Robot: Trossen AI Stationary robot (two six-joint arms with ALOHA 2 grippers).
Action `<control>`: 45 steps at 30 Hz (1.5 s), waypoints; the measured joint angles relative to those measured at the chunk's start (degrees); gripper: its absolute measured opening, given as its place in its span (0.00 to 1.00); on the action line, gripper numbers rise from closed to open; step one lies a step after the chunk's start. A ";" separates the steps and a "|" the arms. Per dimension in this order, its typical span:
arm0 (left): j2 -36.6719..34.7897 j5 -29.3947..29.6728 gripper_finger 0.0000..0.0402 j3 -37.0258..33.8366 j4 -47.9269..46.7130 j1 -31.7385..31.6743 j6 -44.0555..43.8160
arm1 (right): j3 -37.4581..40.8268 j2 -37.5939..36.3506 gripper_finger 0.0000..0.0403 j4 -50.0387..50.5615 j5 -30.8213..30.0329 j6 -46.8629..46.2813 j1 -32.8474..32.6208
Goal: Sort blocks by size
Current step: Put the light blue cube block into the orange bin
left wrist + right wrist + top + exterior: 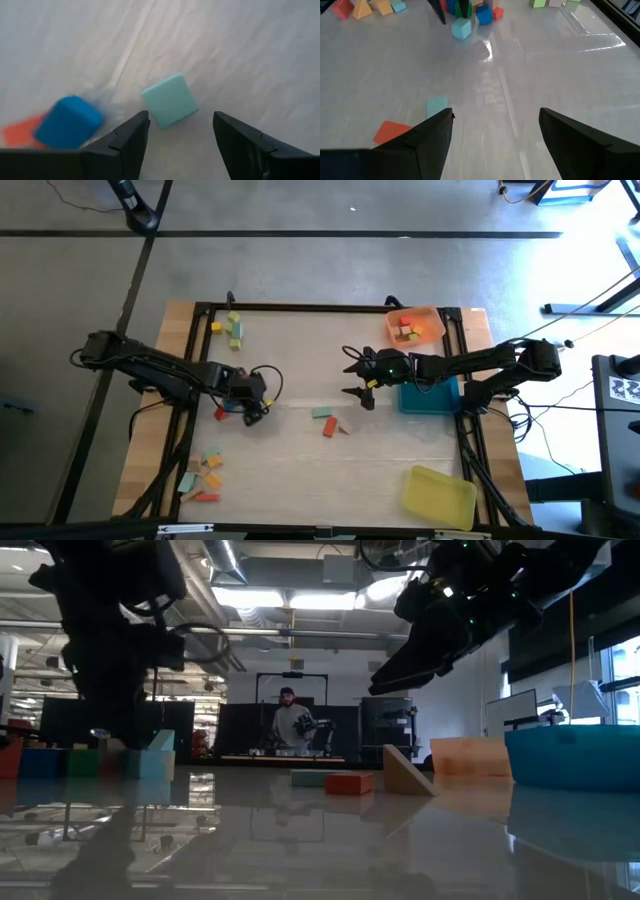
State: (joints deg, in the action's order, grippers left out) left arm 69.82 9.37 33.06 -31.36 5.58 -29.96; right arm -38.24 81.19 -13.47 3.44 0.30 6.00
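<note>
The left gripper (262, 406) sits low over the left half of the table (300, 350), fingers (130, 142) spread. In the left wrist view a pale teal cube (170, 100) lies on the table just ahead of the gap between the fingers, not pinched. A blue block (67, 122) and a red block (17, 132) lie close beside it, to one side.

The right gripper (358, 378) hovers above the table right of centre, fingers spread and holding nothing. In the low view it hangs clear of the surface (420, 640).

Block positions:
- Centre of the table, near the right gripper: a teal flat block (322, 412), a red block (329, 429) and a tan wedge (405, 772), lying close together.
- Far left: a small group of green and yellow blocks (233, 327).
- Near left: a cluster of tan, orange and teal blocks (205, 475).
- Far right: an orange tray (428, 326) containing several small blocks (406, 331).

A blue tray (430, 397) lies at the right edge, partly under the right arm. A yellow tray (438, 496) lies at the near right corner. In the room beyond the table, a person (290, 725) stands at a bench.
</note>
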 joint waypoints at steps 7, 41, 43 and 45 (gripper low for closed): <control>-0.65 -0.43 0.52 2.00 0.39 0.09 4.75 | 0.00 0.02 0.73 -0.02 0.02 0.00 0.00; -1.73 -3.15 0.52 -10.94 20.72 -3.66 42.23 | -0.02 0.02 0.73 -0.02 0.02 0.00 0.02; -1.73 -3.43 0.49 -12.14 22.19 -3.82 40.84 | -0.02 0.02 0.73 -0.02 0.02 0.00 0.01; -1.73 -3.43 0.45 -13.00 23.82 -3.87 39.47 | -0.02 0.02 0.73 -0.02 0.02 0.00 0.02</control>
State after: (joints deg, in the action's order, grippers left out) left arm 68.10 5.93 20.06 -7.53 1.72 9.51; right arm -38.26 81.21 -13.50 3.46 0.30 6.02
